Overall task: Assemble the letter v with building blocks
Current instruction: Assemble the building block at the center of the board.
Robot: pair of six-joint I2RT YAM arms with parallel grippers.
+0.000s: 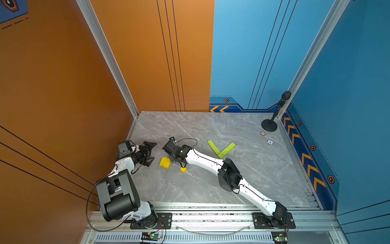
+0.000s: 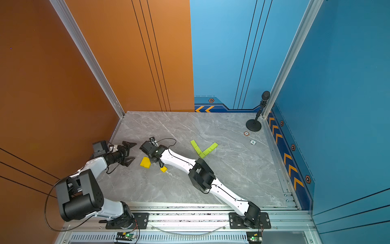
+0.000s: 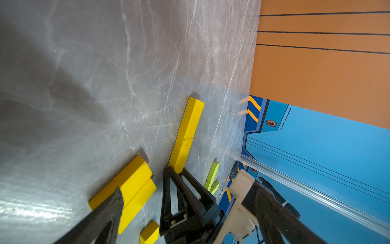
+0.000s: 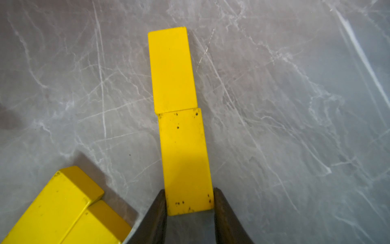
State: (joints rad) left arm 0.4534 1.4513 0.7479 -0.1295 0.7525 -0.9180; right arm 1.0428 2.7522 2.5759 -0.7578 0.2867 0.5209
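Clamped at one end by the right pincer (image 4: 190, 202): a yellow brick (image 4: 185, 160), flat on the grey bench (image 4: 295, 105), butted against a second yellow brick (image 4: 172, 69). Just beside, two more yellow bricks (image 4: 63, 207), touching. Farther right, a lime-green V (image 1: 220, 149). Left pincer (image 1: 154, 151) splayed wide, empty. In the far corner, a microphone stand (image 1: 270, 124).

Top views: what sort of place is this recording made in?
Probably a purpose-built robot cell: left arm and right arm bolted to an aluminium rail, marble-look tabletop walled by printed panels, a microphone on a stand.
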